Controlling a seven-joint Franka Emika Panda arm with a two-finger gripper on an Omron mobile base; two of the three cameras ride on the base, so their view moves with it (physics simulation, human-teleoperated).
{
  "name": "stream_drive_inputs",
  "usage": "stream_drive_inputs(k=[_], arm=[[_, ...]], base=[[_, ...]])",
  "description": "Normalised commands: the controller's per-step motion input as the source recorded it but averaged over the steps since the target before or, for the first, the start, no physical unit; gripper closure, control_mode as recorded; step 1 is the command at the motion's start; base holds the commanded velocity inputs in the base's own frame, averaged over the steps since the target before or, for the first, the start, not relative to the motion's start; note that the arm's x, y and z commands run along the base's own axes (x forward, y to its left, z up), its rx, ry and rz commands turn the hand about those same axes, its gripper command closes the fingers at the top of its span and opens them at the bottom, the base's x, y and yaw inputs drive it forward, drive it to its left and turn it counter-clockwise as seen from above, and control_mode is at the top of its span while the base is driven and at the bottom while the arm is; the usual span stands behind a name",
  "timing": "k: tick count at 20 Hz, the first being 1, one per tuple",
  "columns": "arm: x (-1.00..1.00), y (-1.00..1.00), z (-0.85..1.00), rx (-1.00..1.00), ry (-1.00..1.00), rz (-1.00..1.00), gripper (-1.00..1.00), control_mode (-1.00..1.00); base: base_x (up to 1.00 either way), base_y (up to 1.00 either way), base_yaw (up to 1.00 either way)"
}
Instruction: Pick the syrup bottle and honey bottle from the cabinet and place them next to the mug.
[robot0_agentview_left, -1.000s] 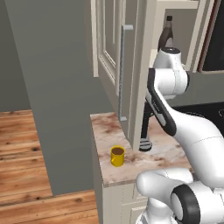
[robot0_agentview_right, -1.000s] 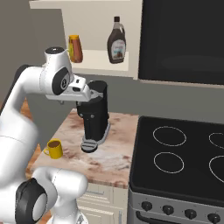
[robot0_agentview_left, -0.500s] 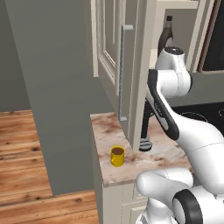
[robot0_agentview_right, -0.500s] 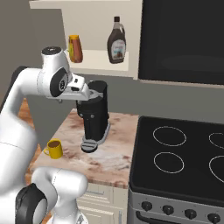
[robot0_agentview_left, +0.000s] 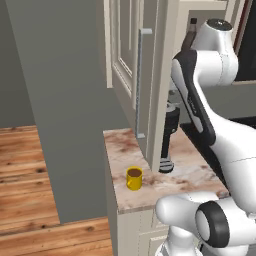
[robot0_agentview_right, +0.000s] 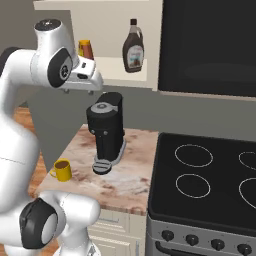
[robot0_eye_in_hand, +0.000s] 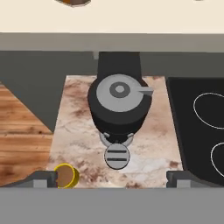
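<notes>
The gripper (robot0_eye_in_hand: 112, 179) hangs above the coffee machine (robot0_agentview_right: 106, 131), wide open and empty. The mug (robot0_agentview_right: 62, 170) sits left of the coffee machine on the surface (robot0_agentview_right: 135, 177). The syrup bottle (robot0_agentview_right: 133, 47) stands on the cabinet (robot0_agentview_right: 112, 70) shelf above.

Honey bottle (robot0_agentview_right: 85, 49) half hidden behind the white arm, only cap and upper body showing; in the hand view cut by the top edge. Syrup bottle (robot0_agentview_left: 190, 36) in full view on the shelf. Mug (robot0_eye_in_hand: 66, 176) partly covered by 1 fingertip (robot0_eye_in_hand: 43, 179). Hand's finger spacing clearly wide.
</notes>
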Motion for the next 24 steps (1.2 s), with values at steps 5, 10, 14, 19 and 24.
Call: stream_drive_inputs(k=[5, 10, 14, 19, 24], arm=[[0.04, 0.01, 0.55, 0.09, -0.19, -0.01, -1.00, -1.00], [-0.05, 0.16, 0.71, 0.10, -0.15, 0.03, -1.00, -1.00], [-0.06, 0.19, 0.19, 0.03, -0.02, 0.19, -1.00, -1.00], [0.00, 0.11, -0.06, 0.00, -0.01, 0.11, -1.00, -1.00], [0.22, 0.00, -0.38, -0.01, -0.02, 0.01, -1.00, -1.00]], base=[[0.00, 0.00, 0.00], [0.00, 0.00, 0.00], [0.00, 0.00, 0.00], [0.00, 0.00, 0.00], [0.00, 0.00, 0.00]])
